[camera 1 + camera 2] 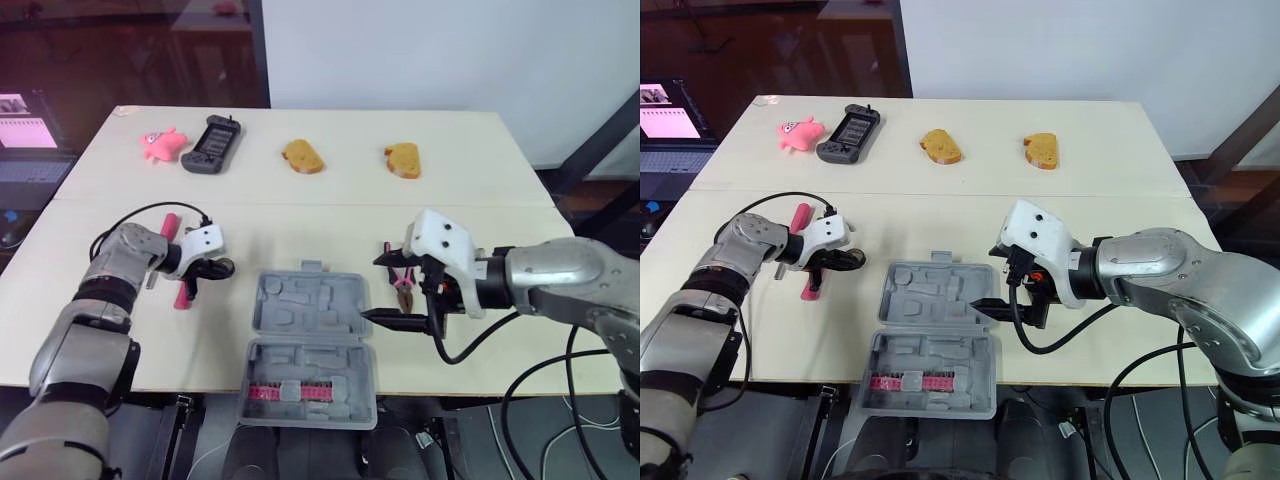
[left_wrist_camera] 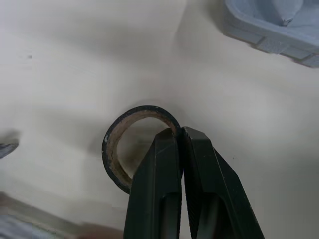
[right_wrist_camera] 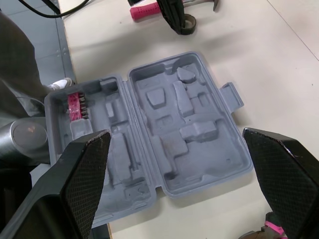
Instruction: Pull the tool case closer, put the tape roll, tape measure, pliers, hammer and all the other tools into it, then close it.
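Packing has barely begun, by my judgement. At the left, one hammer [image 1: 183, 292] lies on the desk [image 1: 300, 215]. Just beside it, the left jaws are clamped on the rim of the one tape roll [image 2: 109, 152], short of the case. The one tool case [image 1: 310, 325] lies open near the front edge, its slots bare except for one pink bit strip [image 1: 290, 390]. One pair of pliers [image 1: 403, 288] waits at its right, where the right jaws stand wide apart. Filling and closing remain.
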